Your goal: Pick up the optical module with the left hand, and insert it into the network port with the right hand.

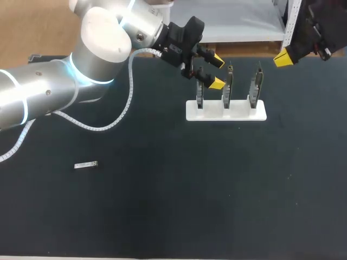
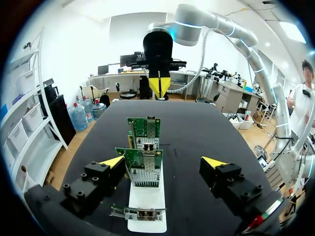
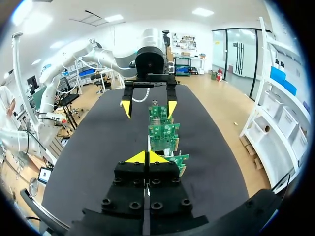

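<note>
The desk (image 1: 162,206) is coloured black, the stand (image 1: 238,112) white, the boards (image 2: 139,156) green; the left gripper (image 1: 217,71) is tipped yellow.

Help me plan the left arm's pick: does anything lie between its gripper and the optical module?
Nothing visible does. The optical module lies alone on the table, far from the left gripper, which hangs open by the card stand.

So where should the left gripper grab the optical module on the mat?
Probably across its two long edges near mid-length, straight down from above. The optical module lies flat on the mat, a thin bar running sideways in the head view, so only its width can be pinched.
</note>
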Robot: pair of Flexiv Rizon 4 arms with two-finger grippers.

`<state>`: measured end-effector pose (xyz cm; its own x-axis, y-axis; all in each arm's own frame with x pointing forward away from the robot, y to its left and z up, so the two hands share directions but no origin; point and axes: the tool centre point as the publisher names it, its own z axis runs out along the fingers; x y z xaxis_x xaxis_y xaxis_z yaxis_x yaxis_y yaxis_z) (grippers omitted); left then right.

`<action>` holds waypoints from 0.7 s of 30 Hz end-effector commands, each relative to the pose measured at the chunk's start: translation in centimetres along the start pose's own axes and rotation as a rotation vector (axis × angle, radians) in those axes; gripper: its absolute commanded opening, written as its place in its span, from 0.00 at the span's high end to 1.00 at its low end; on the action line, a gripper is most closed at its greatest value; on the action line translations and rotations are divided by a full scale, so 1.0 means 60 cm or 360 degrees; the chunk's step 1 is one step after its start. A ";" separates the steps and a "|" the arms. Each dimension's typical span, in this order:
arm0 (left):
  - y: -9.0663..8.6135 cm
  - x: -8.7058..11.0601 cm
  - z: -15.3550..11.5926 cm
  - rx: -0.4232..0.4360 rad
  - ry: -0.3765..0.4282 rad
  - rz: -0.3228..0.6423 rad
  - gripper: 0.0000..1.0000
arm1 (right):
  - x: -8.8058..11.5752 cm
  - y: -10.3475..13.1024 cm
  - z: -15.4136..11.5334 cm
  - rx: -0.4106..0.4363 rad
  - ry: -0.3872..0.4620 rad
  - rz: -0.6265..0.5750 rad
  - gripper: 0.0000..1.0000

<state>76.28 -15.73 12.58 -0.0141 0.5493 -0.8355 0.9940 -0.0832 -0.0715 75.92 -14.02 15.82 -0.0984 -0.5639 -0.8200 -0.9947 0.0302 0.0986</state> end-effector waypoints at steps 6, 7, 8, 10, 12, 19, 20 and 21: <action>-0.003 0.000 0.000 -0.0008 0.0003 -0.0002 0.00 | 0.007 -0.018 -0.001 -0.0043 -0.0006 -0.0009 1.00; -0.003 0.000 0.000 -0.0008 0.0003 -0.0002 0.00 | 0.008 -0.019 -0.001 -0.0044 -0.0007 -0.0009 1.00; -0.003 0.000 0.000 -0.0008 0.0003 -0.0002 0.00 | 0.008 -0.020 0.000 -0.0045 -0.0010 -0.0009 1.00; -0.003 0.000 0.000 -0.0008 0.0003 -0.0002 0.00 | 0.009 -0.022 0.003 -0.0049 -0.0012 -0.0004 1.00; -0.003 0.000 0.000 -0.0008 0.0003 -0.0002 0.00 | 0.009 -0.024 0.005 -0.0052 -0.0014 -0.0001 1.00; -0.003 0.000 0.000 -0.0008 0.0003 -0.0002 0.00 | 0.008 -0.026 0.012 -0.0058 -0.0019 0.0004 1.00; -0.003 0.000 0.000 -0.0008 0.0003 -0.0002 0.00 | 0.008 -0.026 0.012 -0.0056 -0.0018 0.0005 1.00; -0.003 0.000 0.000 -0.0008 0.0003 -0.0002 0.00 | 0.008 -0.026 0.012 -0.0055 -0.0017 0.0005 1.00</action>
<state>76.28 -15.73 12.58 -0.0141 0.5493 -0.8355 0.9940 -0.0832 -0.0715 77.19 -13.74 14.93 -0.1017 -0.5559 -0.8250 -0.9930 0.0060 0.1183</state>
